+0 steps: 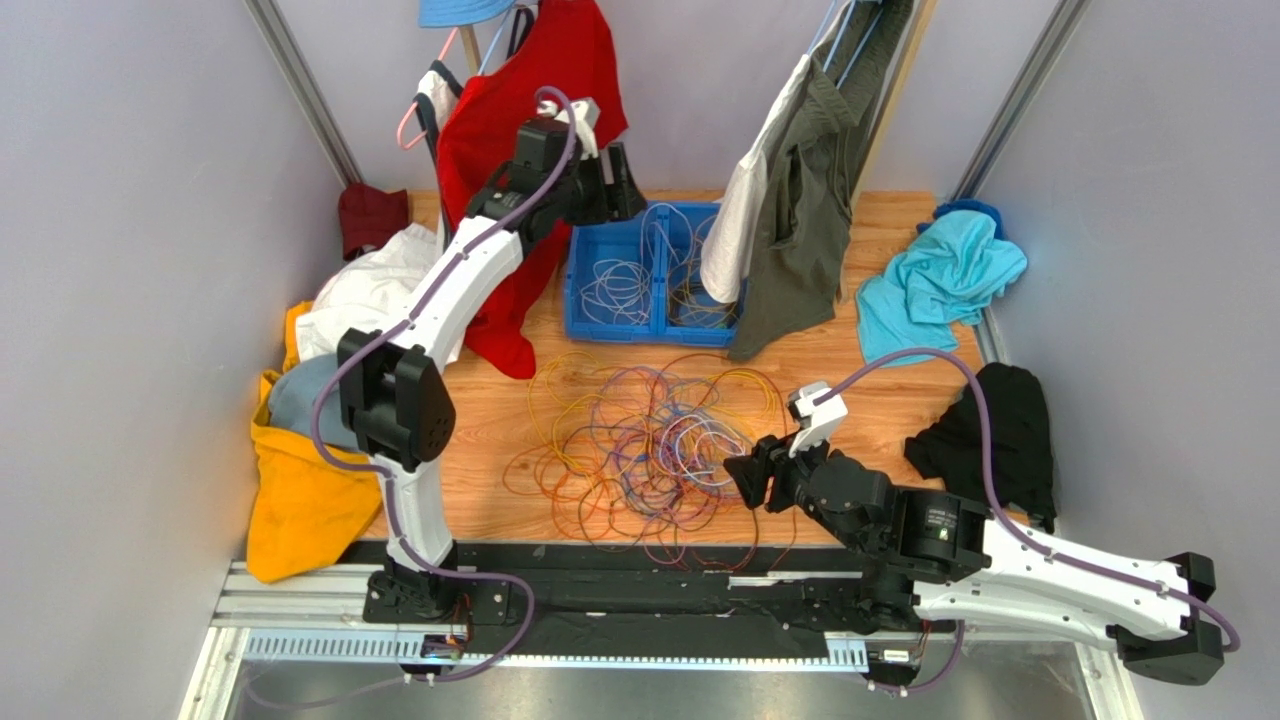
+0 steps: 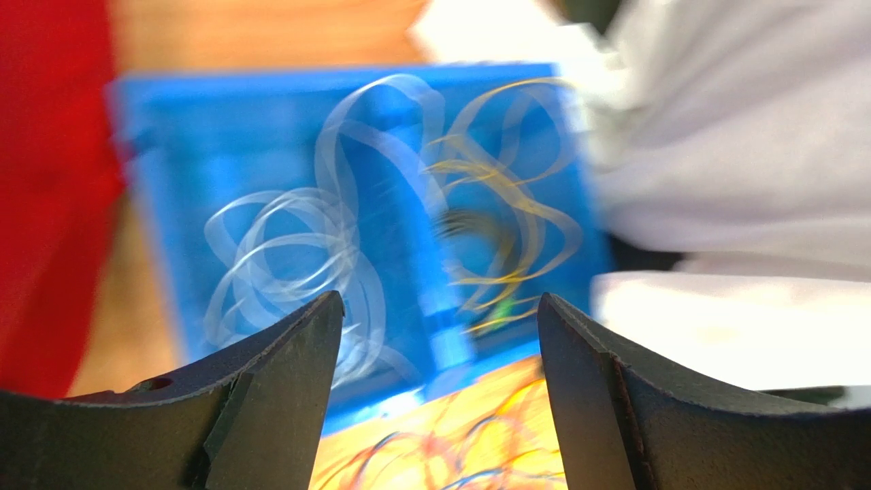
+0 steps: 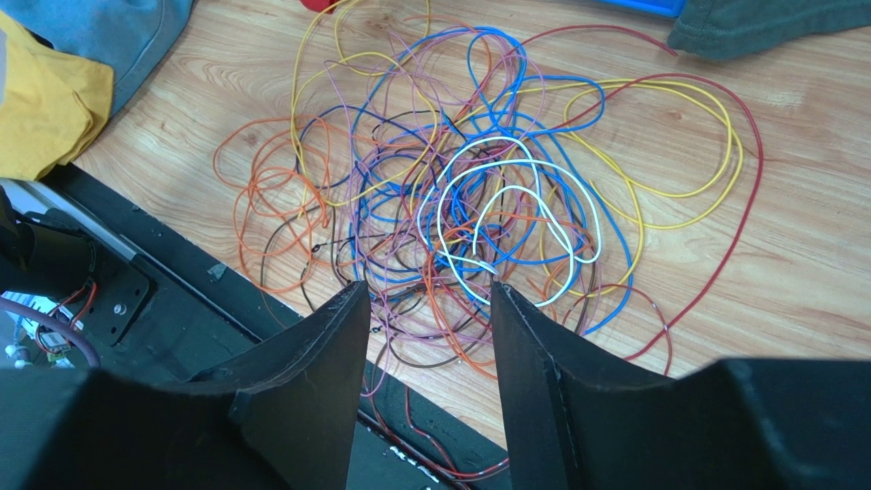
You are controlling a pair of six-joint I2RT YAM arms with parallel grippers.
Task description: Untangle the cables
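Cables [image 1: 654,443] between yellow cloth [image 1: 301,503] and blue bin [image 1: 601,333]

Pale lavender walls [image 1: 135,225], wooden tabletop [image 1: 887,225], metal corner posts [image 1: 301,83], even light

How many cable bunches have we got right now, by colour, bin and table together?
White cables in the blue bin: 1 bunch
Yellow cables in the blue bin: 1 bunch
Mixed-colour tangle on the table: 1
Total: 3
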